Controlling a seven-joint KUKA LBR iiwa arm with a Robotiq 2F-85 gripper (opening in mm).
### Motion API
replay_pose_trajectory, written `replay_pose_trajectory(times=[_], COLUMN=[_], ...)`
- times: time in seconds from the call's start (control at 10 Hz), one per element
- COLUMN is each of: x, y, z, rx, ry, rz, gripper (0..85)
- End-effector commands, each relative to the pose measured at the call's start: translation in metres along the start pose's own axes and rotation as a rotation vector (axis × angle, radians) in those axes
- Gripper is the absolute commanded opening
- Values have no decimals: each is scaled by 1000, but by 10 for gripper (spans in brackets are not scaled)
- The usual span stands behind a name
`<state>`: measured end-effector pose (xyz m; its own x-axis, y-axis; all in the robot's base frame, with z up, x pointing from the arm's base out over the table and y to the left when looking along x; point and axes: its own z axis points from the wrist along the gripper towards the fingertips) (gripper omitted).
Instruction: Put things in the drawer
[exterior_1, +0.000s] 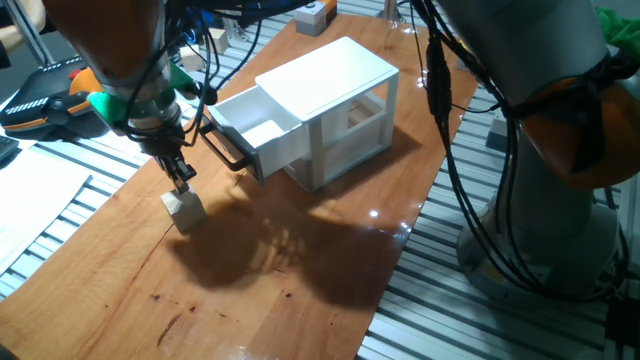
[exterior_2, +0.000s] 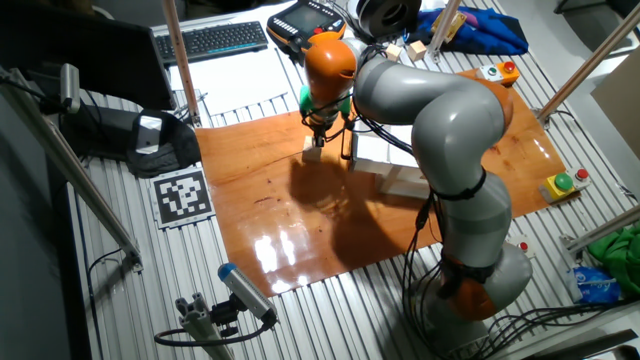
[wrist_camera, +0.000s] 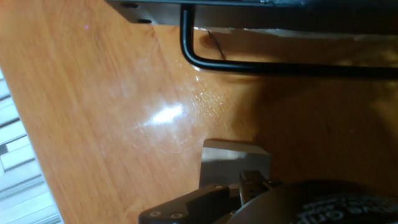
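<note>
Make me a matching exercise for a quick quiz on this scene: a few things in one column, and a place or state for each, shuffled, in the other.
Things:
1. wooden cube
2. upper drawer
3. pincer
4. black handle

Places or states:
A. pulled out of the white cabinet
B. on the table, in front of the cabinet
C. right above the cube
D. on the drawer's front

Pairs: 1-B, 2-A, 3-C, 4-D
</note>
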<state>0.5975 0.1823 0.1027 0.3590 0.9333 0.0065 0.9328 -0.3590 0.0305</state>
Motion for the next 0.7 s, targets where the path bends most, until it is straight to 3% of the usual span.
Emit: replay_pose_trajectory(times=[0.0,0.2,0.4,0.6], x=[0,1,2,3], y=[0,-1,-1,-1], z=[1,3,3,3], rx=[-7,-12,-46,-53], ry=[8,28,35,33], rz=[5,15,12,19], gripper=[0,0,0,340])
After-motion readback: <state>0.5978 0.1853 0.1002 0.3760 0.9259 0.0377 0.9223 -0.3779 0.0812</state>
